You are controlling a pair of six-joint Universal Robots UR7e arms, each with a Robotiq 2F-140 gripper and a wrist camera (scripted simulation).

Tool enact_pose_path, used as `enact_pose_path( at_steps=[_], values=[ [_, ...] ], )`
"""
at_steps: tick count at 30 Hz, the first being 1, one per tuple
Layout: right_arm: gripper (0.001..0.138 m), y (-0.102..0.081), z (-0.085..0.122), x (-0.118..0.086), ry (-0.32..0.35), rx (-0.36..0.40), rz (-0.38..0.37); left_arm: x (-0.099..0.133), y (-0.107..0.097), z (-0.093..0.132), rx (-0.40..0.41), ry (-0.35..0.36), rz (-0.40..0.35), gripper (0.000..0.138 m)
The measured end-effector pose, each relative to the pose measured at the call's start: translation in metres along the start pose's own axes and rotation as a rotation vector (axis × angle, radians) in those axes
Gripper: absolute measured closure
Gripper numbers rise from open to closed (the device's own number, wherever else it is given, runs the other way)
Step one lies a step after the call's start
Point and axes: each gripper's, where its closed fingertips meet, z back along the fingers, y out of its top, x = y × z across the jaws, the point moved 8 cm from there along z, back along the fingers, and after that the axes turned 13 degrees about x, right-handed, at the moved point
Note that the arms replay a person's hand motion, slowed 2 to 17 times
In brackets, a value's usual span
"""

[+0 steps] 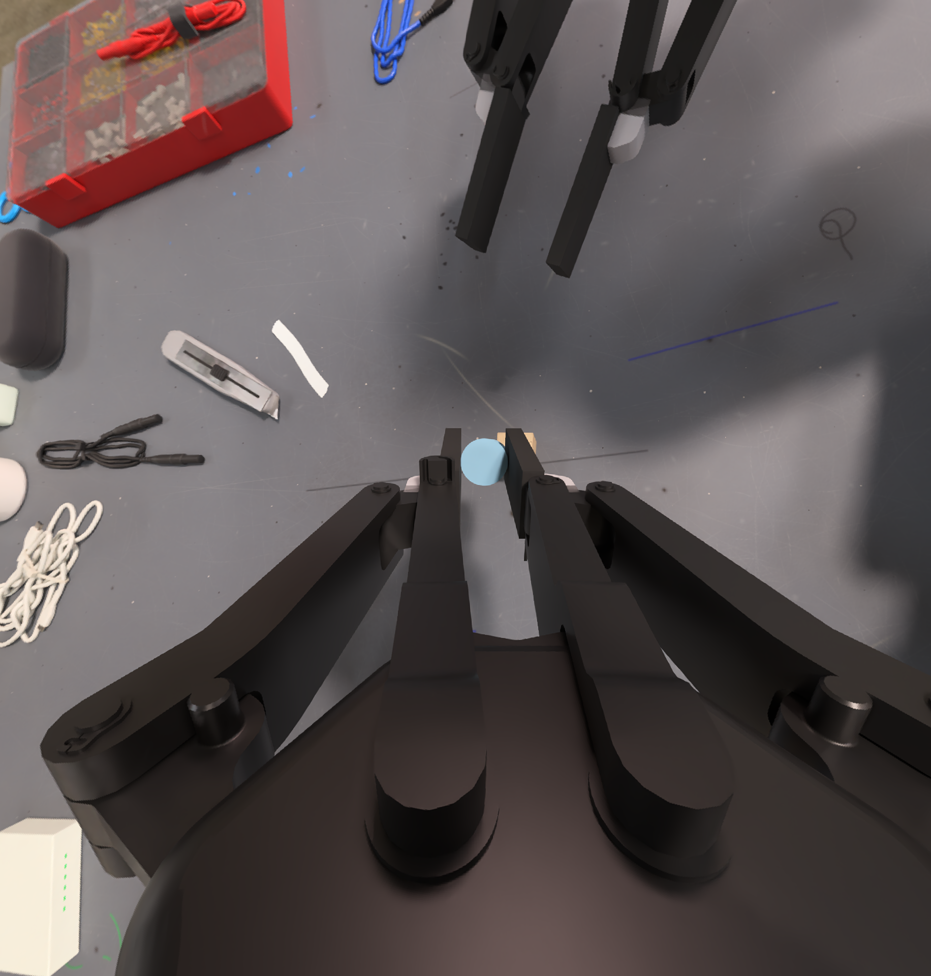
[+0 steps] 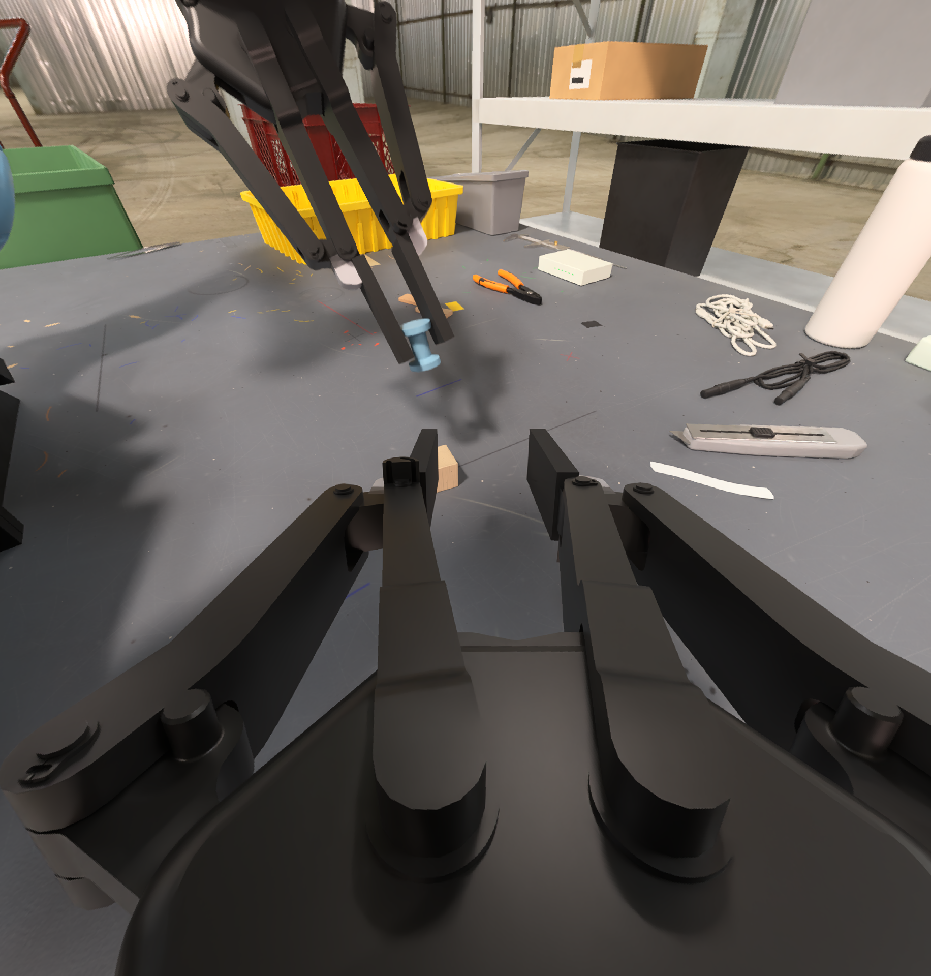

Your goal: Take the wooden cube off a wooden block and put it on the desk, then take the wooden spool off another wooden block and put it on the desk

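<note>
My left gripper [image 1: 483, 443] is shut on a light blue spool [image 1: 482, 463]. In the right wrist view it [image 2: 424, 346] holds the spool [image 2: 420, 342] tilted a little above the grey desk [image 2: 241, 422]. The wooden cube [image 2: 447, 467] rests on the desk, partly hidden behind the left finger of my right gripper [image 2: 483, 449], which is open and empty some way short of it. In the left wrist view only a corner of the cube [image 1: 530, 438] shows behind a finger, and the right gripper [image 1: 516, 253] hangs farther off. Flat wooden blocks [image 2: 409, 299] lie on the desk behind the spool.
A red parts box [image 1: 146, 105], a utility knife [image 1: 220, 375], a white strip [image 1: 299, 359], a black cable [image 1: 109, 451], a white rope [image 1: 35, 575] and a white box [image 1: 33, 892] line the desk's left. Orange pliers [image 2: 508, 288] and a white bottle [image 2: 886, 248] stand farther off.
</note>
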Motion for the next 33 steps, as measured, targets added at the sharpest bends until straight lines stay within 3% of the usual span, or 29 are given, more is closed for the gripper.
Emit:
enact_pose_path(
  at_steps=[15, 33],
  values=[
    [0.094, 0.001, 0.002, 0.001, -0.01, 0.009, 0.001, 0.006, 0.005, -0.045, -0.045, -0.077, -0.014, 0.116],
    [0.094, 0.001, 0.004, 0.002, -0.01, 0.01, 0.002, 0.013, 0.009, -0.075, -0.11, -0.143, -0.027, 0.116]
  ],
)
